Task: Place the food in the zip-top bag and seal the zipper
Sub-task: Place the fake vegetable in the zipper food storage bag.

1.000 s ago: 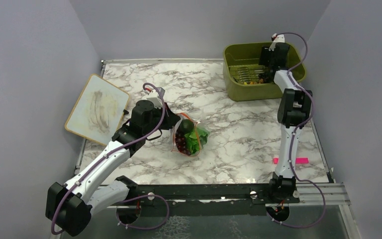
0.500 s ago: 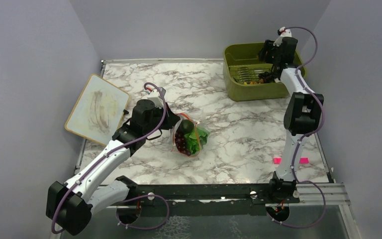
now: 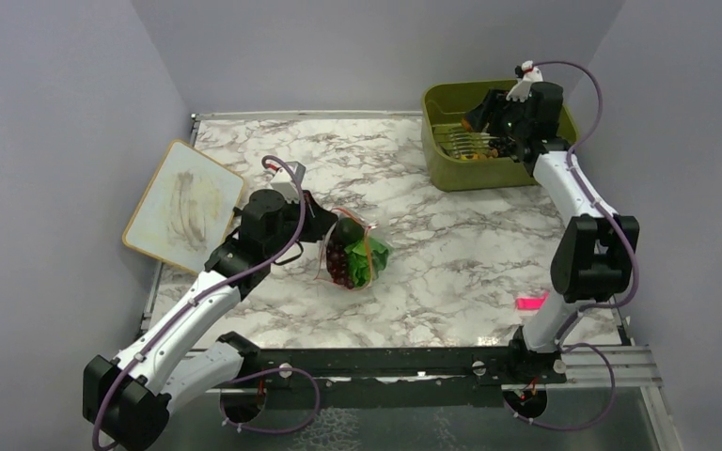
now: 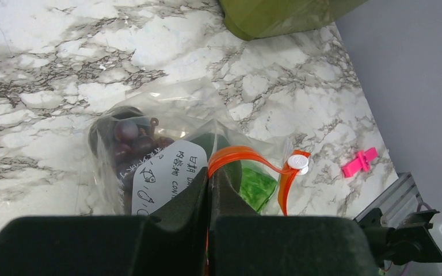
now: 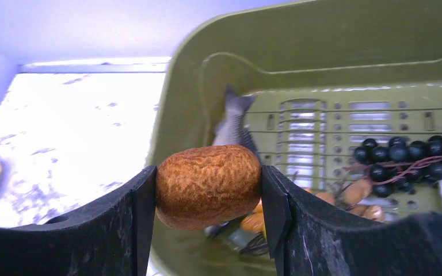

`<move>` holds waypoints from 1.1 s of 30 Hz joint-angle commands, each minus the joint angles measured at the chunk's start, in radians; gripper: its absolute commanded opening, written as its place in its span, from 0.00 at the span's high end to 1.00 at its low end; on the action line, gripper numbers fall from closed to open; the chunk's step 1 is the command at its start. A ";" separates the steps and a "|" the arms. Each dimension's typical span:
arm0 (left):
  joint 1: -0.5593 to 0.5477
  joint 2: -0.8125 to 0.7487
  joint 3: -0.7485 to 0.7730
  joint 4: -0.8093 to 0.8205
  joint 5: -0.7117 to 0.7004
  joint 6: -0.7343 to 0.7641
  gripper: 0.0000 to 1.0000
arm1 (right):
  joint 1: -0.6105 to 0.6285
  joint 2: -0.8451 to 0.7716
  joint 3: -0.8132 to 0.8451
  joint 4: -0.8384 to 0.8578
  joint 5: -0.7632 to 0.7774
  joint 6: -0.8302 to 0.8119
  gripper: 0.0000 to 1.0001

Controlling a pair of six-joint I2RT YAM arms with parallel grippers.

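The clear zip-top bag (image 3: 350, 258) lies mid-table, holding purple grapes (image 4: 128, 138), green lettuce (image 4: 256, 188) and a dark green piece (image 3: 348, 231). My left gripper (image 4: 210, 175) is shut on the bag's orange-red zipper (image 4: 247, 156) at the mouth, which shows a white slider (image 4: 297, 163); the gripper also shows in the top view (image 3: 312, 224). My right gripper (image 5: 208, 187) is shut on an orange-brown oval food piece (image 5: 208, 185), held above the olive bin (image 3: 451, 174). In the bin lie a grey fish (image 5: 231, 123), dark grapes (image 5: 414, 154) and small orange pieces (image 5: 357, 192).
A whiteboard (image 3: 183, 205) lies at the far left of the marble table (image 3: 451, 254). A small pink clip (image 3: 528, 303) lies near the right arm's base; it also shows in the left wrist view (image 4: 359, 163). Grey walls close in on three sides.
My right gripper has risen from the bin with the orange-brown piece and swung left over the bin's near-left part. My left gripper has shifted slightly, still pinching the bag's mouth.
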 commanded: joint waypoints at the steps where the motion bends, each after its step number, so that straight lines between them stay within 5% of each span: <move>1: 0.001 -0.008 0.059 0.017 -0.015 0.042 1.00 | 0.026 -0.158 -0.091 -0.014 -0.080 0.065 0.66; 20: 0.000 0.034 0.119 -0.059 0.054 -0.041 1.00 | 0.276 -0.584 -0.413 -0.081 -0.201 0.031 0.66; 33: 0.001 0.083 0.167 -0.098 0.022 -0.064 1.00 | 0.599 -0.699 -0.549 0.014 -0.176 0.063 0.67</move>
